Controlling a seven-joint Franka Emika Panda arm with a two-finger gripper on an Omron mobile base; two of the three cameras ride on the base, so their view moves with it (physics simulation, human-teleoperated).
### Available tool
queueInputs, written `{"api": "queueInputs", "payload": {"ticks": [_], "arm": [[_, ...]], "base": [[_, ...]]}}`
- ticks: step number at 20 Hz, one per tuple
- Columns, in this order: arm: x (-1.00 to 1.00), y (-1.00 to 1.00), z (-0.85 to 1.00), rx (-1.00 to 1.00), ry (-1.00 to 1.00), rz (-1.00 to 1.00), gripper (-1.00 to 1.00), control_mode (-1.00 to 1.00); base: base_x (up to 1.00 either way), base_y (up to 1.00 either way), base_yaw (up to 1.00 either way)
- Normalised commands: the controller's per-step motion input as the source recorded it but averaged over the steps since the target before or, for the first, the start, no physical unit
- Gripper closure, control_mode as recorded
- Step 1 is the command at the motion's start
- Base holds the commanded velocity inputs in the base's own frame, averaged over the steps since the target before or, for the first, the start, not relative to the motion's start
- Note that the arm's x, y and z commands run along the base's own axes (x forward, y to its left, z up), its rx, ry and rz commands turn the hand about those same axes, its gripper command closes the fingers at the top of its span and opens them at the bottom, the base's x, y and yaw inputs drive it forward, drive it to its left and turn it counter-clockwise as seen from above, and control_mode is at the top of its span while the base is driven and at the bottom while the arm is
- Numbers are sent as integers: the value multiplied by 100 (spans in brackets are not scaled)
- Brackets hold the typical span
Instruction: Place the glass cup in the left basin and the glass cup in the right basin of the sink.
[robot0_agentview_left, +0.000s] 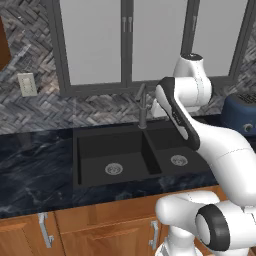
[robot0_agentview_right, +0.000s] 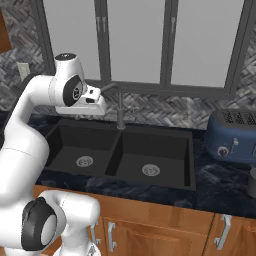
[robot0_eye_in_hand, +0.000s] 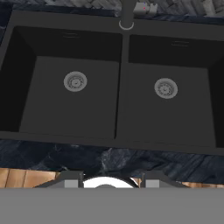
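Left base view: matte black double sink (robot0_agentview_left: 76, 150) set in a dark marbled counter (robot0_agentview_left: 35, 160), above wooden cabinet doors (robot0_agentview_left: 100, 230) with metal handles. The left basin (robot0_agentview_left: 100, 150) is the larger tub in this angle, with a round steel drain (robot0_agentview_left: 114, 169) on its floor. The right basin (robot0_agentview_left: 167, 142) lies beyond the central divider and is partly hidden behind the white arm (robot0_agentview_left: 190, 125), which rises from lower right and reaches across it. A dark grey faucet (robot0_agentview_left: 142, 107) stands upright at the rear rim over the divider. A blue toaster (robot0_agentview_left: 242, 115) is on the counter at far right, and a wall outlet (robot0_agentview_left: 27, 84) sits on the herringbone tile at left. Right base view: the same sink from the other side, both tubs matte black, each with one drain. The arm's upper end hangs high over the rear of the left basin, just beside the faucet's spout. The toaster sits just to the right of the right basin. Hand view: the camera looks down into both tubs, left basin at left, right basin at right, faucet base at the top centre. The gripper (robot0_eye_in_hand: 111, 183) shows as two grey finger tips (robot0_eye_in_hand: 72, 181) at the bottom edge over the front counter strip; they stand apart, but I cannot tell whether they clamp on anything.
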Motion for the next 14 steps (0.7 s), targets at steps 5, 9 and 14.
{"api": "queueInputs", "payload": {"ticks": [5, 9, 14], "arm": [[0, 0, 0, 0, 0, 0, -100, 100], [0, 0, 0, 0, 0, 0, -100, 100], [0, 0, 0, 0, 0, 0, -100, 100]], "base": [[-5, 5, 0], [-10, 28, -9], [0, 48, -9]]}}
